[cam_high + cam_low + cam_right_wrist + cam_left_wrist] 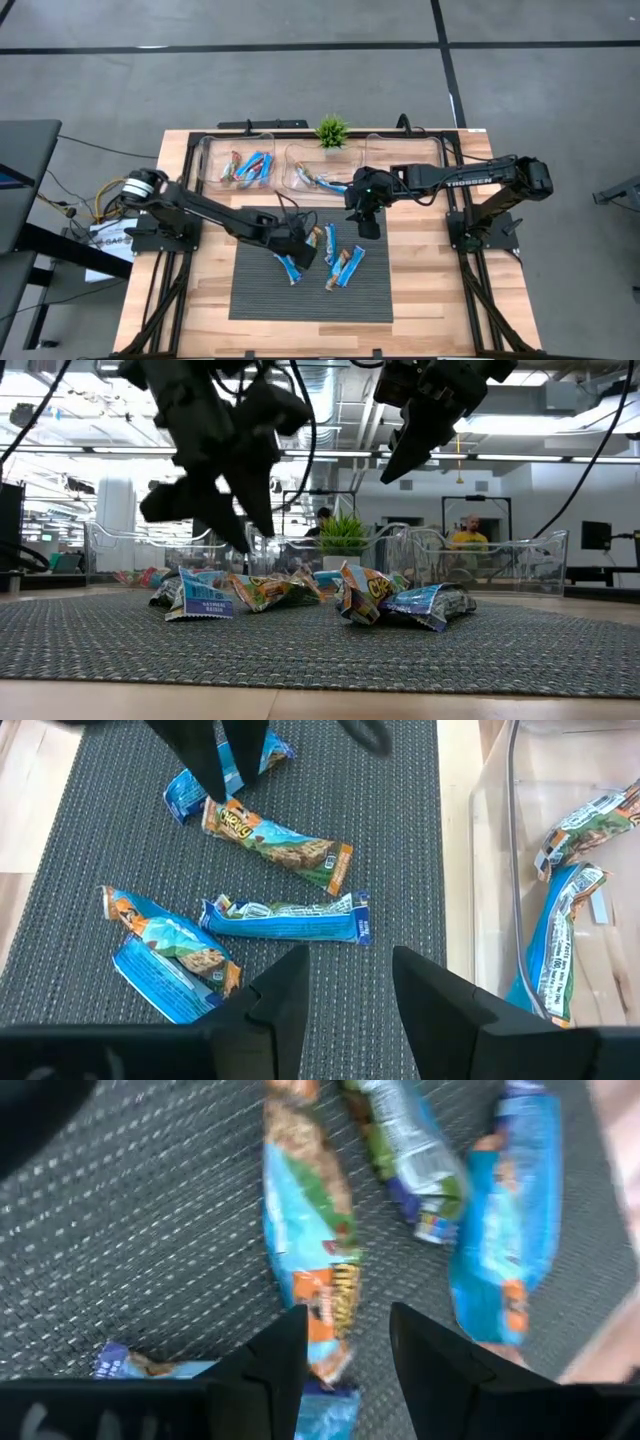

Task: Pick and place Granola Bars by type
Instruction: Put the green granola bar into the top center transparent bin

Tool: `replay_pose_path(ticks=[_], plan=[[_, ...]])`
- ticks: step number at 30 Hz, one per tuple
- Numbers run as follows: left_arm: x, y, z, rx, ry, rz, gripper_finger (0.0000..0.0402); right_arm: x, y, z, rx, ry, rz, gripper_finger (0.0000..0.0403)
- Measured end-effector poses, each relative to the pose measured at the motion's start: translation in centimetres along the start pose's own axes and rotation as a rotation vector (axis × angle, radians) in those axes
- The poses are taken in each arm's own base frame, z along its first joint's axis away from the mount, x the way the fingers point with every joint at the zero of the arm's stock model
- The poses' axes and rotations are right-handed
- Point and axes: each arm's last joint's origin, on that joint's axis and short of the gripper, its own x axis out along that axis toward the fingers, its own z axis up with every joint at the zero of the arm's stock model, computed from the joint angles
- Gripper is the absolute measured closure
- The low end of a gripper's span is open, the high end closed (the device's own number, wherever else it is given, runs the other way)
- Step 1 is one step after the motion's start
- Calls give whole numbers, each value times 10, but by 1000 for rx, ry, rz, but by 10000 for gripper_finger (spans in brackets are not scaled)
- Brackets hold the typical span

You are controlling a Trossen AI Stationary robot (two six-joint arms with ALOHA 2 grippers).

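Hovering over mat (260, 300): left gripper (345, 1342) parted above an orange-ended bar (312, 1240), seemingly not touching; right gripper (348, 982) parted, empty.

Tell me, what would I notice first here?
Probably the shiny bars scattered on the dark mat in the table's middle. Two black arms hang over them: the left gripper low by one bar, fingers open, the right gripper a bit higher, fingers open too. Behind, clear bins hold more bars, with a little green plant between.

"TROSSEN" stands in white letters on the right arm (470, 181); some wrapper print is readable
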Motion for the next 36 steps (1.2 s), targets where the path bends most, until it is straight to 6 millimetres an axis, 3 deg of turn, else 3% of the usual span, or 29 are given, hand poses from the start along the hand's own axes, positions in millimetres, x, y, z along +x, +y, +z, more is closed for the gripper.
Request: replay_pose_path(ticks=[6,22,32,36], plan=[[21,-2,-2,-12,15,-28,266,0,0,0,0,3,1,267],[39,9,-7,21,44,96,269,0,0,0,0,-1,0,267],[33,-9,1,103,35,75,374,0,0,0,0,-3,2,267],[25,-20,15,116,-27,88,384,-2,-1,2,3,-27,47,267]])
